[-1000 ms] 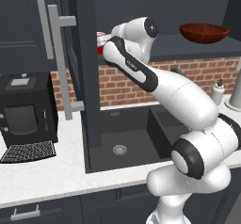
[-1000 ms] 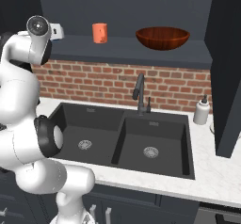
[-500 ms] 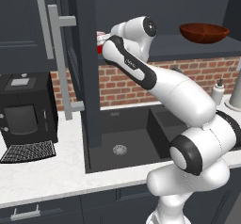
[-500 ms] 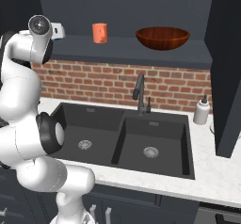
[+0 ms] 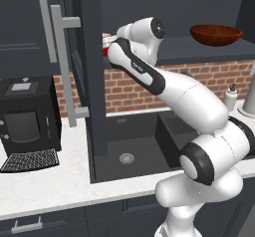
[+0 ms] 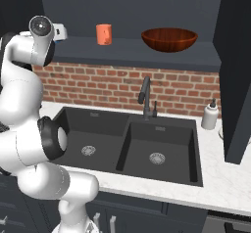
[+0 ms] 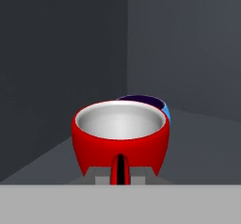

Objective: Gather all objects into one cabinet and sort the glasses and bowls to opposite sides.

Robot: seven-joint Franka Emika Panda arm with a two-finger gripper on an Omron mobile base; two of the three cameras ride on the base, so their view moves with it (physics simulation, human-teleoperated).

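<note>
Arm reach into the open upper cabinet is seen in the left base view, wrist at the left end of the shelf; a sliver of the red mug is visible beside the door edge. The wide brown bowl, glossy and shallow, is set far right on the same shelf, likely as the bowl side. A coffee machine is on the white table.

Right base view: the light orange mug, matte and cylindrical, is stood left of the brown bowl, well apart from it. A black double sink, faucet and soap bottle are seen below, against brick.

Hand view: the red mug, glossy with a white inside, is held at its handle by the claw, which is judged clamped on it, fingers nearly together. The small blue bowl sits just behind, touching or nearly so; which cannot be told. The mug is judged near the cabinet's left corner, so the mugs go opposite the brown bowl; the blue bowl would then be on the wrong side.
</note>
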